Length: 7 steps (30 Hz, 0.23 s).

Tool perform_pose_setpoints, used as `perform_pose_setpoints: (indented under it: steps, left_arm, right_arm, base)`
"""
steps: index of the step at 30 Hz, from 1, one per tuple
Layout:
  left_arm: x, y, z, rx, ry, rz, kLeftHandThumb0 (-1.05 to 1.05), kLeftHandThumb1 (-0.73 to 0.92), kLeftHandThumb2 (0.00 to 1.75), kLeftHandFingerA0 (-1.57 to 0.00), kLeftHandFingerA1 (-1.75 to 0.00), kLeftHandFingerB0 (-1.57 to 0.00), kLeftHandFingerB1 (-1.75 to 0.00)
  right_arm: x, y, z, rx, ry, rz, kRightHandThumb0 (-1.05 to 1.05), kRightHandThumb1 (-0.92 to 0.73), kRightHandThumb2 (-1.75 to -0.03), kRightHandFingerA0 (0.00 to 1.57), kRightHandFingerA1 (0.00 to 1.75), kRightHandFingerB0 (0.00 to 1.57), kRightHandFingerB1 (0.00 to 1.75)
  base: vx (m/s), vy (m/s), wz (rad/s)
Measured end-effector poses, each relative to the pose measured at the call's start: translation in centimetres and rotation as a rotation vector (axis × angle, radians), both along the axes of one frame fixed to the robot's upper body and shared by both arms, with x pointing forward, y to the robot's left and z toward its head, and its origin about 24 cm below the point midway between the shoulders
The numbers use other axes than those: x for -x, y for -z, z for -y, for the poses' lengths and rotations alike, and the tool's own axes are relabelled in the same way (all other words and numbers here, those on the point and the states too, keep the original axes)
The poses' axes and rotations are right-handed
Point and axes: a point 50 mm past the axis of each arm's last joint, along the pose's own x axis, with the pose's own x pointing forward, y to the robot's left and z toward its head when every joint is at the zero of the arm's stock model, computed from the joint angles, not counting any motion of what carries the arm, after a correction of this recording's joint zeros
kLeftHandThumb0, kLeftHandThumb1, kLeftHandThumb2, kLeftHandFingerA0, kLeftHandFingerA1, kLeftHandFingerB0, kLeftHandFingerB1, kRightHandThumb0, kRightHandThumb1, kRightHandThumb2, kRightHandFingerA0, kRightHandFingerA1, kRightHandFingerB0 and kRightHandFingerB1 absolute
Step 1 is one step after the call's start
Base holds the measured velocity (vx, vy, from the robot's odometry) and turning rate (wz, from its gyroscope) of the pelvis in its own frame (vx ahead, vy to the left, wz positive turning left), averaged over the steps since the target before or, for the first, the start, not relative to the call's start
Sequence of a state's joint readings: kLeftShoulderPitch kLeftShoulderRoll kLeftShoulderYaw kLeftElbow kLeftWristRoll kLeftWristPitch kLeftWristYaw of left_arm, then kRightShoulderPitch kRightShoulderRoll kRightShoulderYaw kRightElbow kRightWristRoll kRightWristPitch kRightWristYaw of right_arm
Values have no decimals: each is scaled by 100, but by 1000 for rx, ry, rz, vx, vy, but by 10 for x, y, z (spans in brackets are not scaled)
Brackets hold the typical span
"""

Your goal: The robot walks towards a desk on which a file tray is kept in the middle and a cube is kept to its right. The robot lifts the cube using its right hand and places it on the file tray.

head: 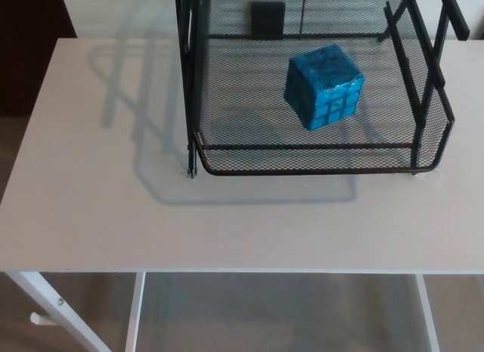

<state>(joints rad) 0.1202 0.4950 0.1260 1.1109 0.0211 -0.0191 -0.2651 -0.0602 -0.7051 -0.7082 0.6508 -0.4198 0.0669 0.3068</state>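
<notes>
A white table [113, 216] fills most of the head view, its top bare along the front and the left side. White legs [53, 303] show under its near edge, one of them slanting out at the lower left, with brown floor [13, 147] beyond the left edge. On the far half of the table, right of the middle of the picture, stands a black wire-mesh file tray [302, 170]. Its curved front rim faces the camera, black upright bars rise at both sides, and its back runs out of the top of the picture. The tray throws a soft grey shadow [144, 87] to its left across the table top. The blue cube [324, 85] lies inside the tray on the mesh floor, somewhat right of the tray's middle, clear of the front rim and of the right wall. It sits turned with one edge toward the camera, and its glossy faces are crossed by dark lines in a grid. A small black block [268, 19] sits at the back of the tray, well behind the cube and to its left. Neither hand is in the picture, so how far each is open, or whether it holds anything, cannot be told
</notes>
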Motion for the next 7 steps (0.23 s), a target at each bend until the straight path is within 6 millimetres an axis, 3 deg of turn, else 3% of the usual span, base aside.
perform_pose_setpoints:
  steps: [1,2,4,5,6,7]
  left_arm:
    - [0,0,0,0,-2,-2,-59,85,66,-31,-48,-22,-34]
    - [2,0,0,0,-4,-5,-63,71,99,-25,-55,-16,-46]
    - [4,1,0,1,-7,-11,-63,71,99,-25,-55,-16,-46]
    - [4,1,0,1,-8,-11,-61,86,65,-28,-46,-21,-33]
    - [4,1,0,1,-8,-12,-59,86,65,-29,-46,-21,-33]
    - [4,1,0,2,-9,-13,-59,86,65,-29,-46,-21,-33]
  right_arm:
    - [17,12,6,-29,57,-26,-77,-77,-63,78,103,65,73]
    - [27,22,8,-23,78,-95,-71,-67,-60,61,82,43,59]
    - [45,47,7,-18,102,-258,-71,-67,-60,61,82,43,59]
    - [52,55,6,-16,108,-313,-65,-63,-59,68,73,63,46]
    - [59,63,5,-12,113,-377,-59,-65,-60,55,60,60,40]
    - [64,71,4,-12,113,-438,-59,-65,-60,55,60,60,40]
  base:
    - [0,0,0]
    - [0,0,0]
    - [0,0,0]
    - [0,0,0]
    - [0,0,0]
    - [0,0,0]
